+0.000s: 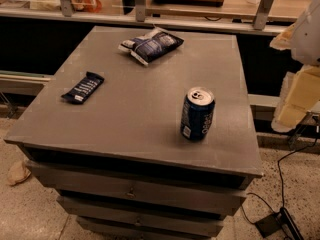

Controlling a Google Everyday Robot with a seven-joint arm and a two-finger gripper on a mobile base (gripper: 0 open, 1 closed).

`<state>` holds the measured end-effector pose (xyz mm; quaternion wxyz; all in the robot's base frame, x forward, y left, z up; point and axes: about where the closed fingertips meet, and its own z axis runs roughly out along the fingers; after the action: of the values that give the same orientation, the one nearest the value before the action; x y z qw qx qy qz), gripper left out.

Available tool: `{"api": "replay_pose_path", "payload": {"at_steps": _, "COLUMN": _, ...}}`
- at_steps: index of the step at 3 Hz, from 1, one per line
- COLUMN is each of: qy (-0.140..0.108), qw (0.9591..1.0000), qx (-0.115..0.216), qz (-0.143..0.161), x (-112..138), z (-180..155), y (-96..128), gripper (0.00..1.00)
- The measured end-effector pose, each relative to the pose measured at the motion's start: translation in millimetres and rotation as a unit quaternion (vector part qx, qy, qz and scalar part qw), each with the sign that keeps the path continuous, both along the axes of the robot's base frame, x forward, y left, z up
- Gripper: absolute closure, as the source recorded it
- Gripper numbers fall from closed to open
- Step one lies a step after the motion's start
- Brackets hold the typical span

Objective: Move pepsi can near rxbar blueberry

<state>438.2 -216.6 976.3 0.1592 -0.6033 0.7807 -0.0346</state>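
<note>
The pepsi can (197,113) stands upright on the grey table top (145,99), right of the middle and toward the front edge. It is dark blue with a silver top. The rxbar blueberry (83,87) lies flat near the table's left edge, a thin dark navy bar with white lettering. My gripper (296,100) shows as white and pale yellow parts at the right edge of the camera view. It is beyond the table's right side, well away from the can, and holds nothing that I can see.
A puffy dark-blue crinkled bag (151,45) lies at the back of the table. A counter with metal posts (139,1) runs behind the table. Cables and a floor box (272,223) lie on the floor at the right.
</note>
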Motion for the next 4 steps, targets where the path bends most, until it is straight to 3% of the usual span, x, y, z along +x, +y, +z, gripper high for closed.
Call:
{"api": "replay_pose_path", "payload": {"at_steps": 1, "qy": -0.001, "qw": 1.0000, "qx": 0.003, "qz": 0.001, "x": 0, "z": 0, "y": 0, "gripper": 0.00}}
{"api": "replay_pose_path", "payload": {"at_steps": 2, "qy": -0.006, "qw": 0.9987, "qx": 0.049, "qz": 0.011, "x": -1, "z": 1, "y": 4, "gripper": 0.00}}
{"api": "replay_pose_path", "payload": {"at_steps": 3, "qy": -0.007, "qw": 0.9905, "qx": 0.137, "qz": -0.005, "x": 2, "z": -18, "y": -1, "gripper": 0.00}}
{"api": "replay_pose_path", "payload": {"at_steps": 4, "qy": -0.002, "qw": 0.9632, "qx": 0.269, "qz": -0.007, "x": -1, "z": -36, "y": 22, "gripper": 0.00}}
